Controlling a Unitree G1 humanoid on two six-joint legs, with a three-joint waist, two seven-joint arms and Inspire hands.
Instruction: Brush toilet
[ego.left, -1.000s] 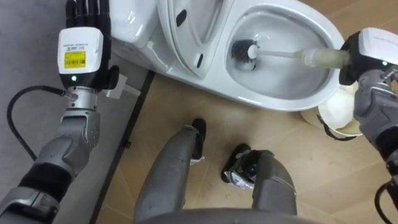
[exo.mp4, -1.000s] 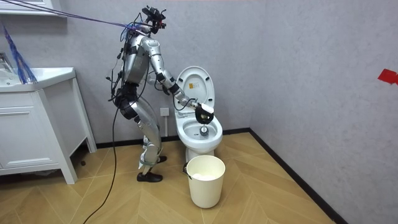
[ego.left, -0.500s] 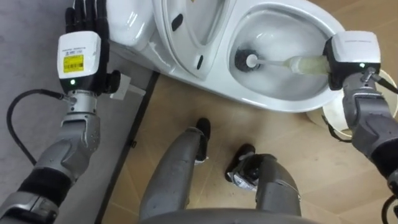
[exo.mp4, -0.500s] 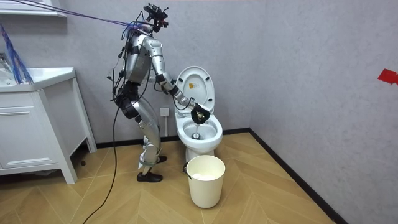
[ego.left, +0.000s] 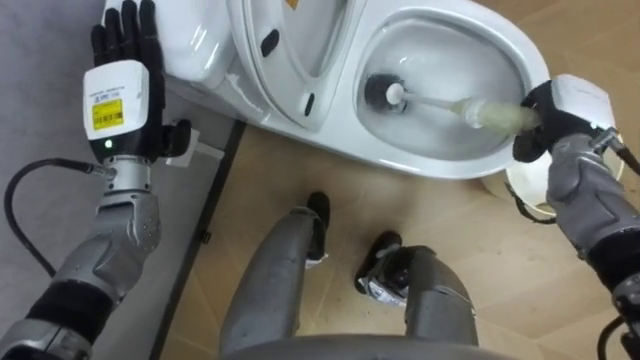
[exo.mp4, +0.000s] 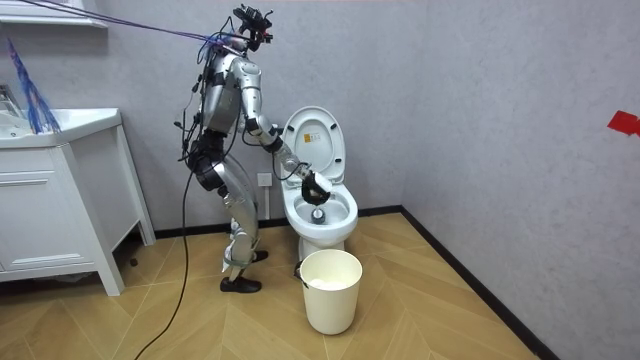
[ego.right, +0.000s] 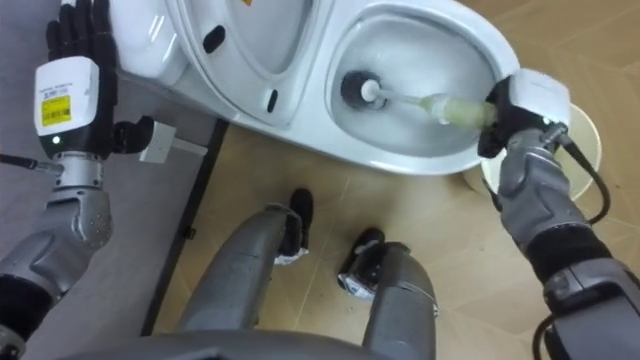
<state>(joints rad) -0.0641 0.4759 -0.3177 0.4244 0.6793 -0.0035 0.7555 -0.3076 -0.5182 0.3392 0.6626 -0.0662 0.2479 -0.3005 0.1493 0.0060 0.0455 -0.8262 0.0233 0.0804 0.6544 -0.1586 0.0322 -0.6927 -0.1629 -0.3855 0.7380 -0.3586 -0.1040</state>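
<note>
The white toilet (ego.left: 440, 165) stands before me with its lid (ego.left: 290, 40) raised. Inside the bowl (ego.right: 400, 60) a dark brush head (ego.left: 378, 92) rests against the inner wall, on a pale handle (ego.left: 480, 110) that runs to the right. My right hand (ego.left: 552, 110) is shut on that handle at the bowl's right rim. My left hand (ego.left: 120, 70) is held up at the far left with straight fingers and holds nothing. In the room view I stand bent over the toilet (exo.mp4: 320, 215), right hand (exo.mp4: 312, 184) above the bowl.
A white waste bin (exo.mp4: 330, 290) stands on the wood floor in front of the toilet; its rim (ego.left: 525, 190) shows by my right hand. A white cabinet with a basin (exo.mp4: 60, 200) stands at the room view's left. The grey wall is close behind the toilet.
My right hand has shifted a little down and left along the rim, and the brush head has slid slightly left inside the bowl. The left hand keeps its pose; the picture has shifted slightly.
</note>
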